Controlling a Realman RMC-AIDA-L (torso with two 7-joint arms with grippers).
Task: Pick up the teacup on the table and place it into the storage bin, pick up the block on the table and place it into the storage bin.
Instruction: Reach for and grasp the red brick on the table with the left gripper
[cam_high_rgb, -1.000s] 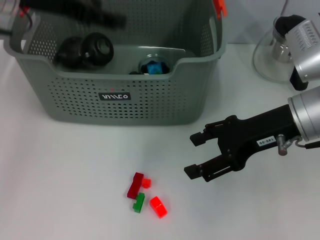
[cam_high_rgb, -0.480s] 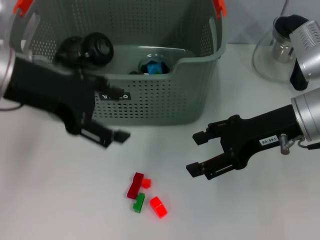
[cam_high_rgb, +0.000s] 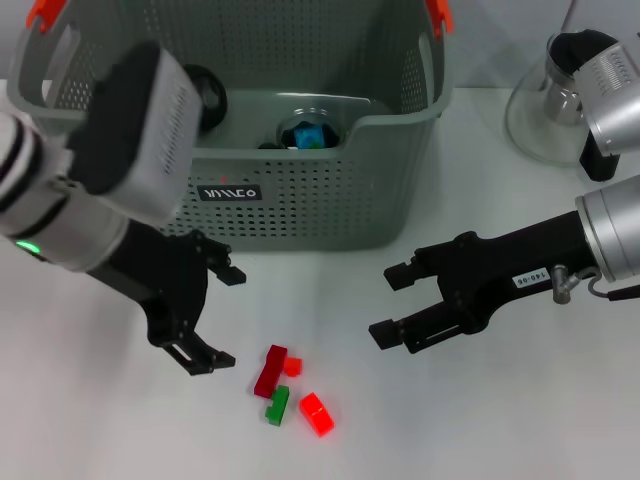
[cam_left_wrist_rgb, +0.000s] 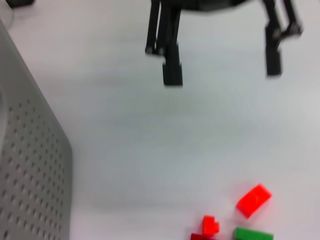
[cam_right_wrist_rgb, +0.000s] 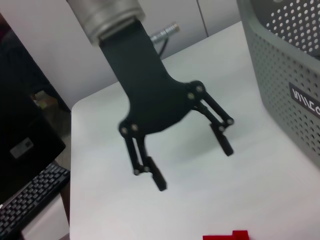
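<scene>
Several small blocks lie on the white table: a dark red one (cam_high_rgb: 270, 370), a small orange-red one (cam_high_rgb: 292, 366), a green one (cam_high_rgb: 277, 405) and a bright red one (cam_high_rgb: 316, 414). My left gripper (cam_high_rgb: 228, 318) is open and empty just left of them, low over the table. My right gripper (cam_high_rgb: 383, 308) is open and empty to their upper right. The grey perforated storage bin (cam_high_rgb: 300, 205) stands behind. A dark round cup-like thing (cam_high_rgb: 210, 95) lies inside it, partly hidden by my left arm. No teacup shows on the table.
A blue thing in a round bowl (cam_high_rgb: 308, 133) lies in the bin. A clear domed stand (cam_high_rgb: 545, 110) is at the back right. The right wrist view shows my left gripper (cam_right_wrist_rgb: 193, 165), the bin wall (cam_right_wrist_rgb: 290, 75) and a keyboard (cam_right_wrist_rgb: 30, 200) beyond the table edge.
My left arm has come from over the bin down to the table, left of the blocks, gripper open. My right gripper has barely moved. The blocks lie as before.
</scene>
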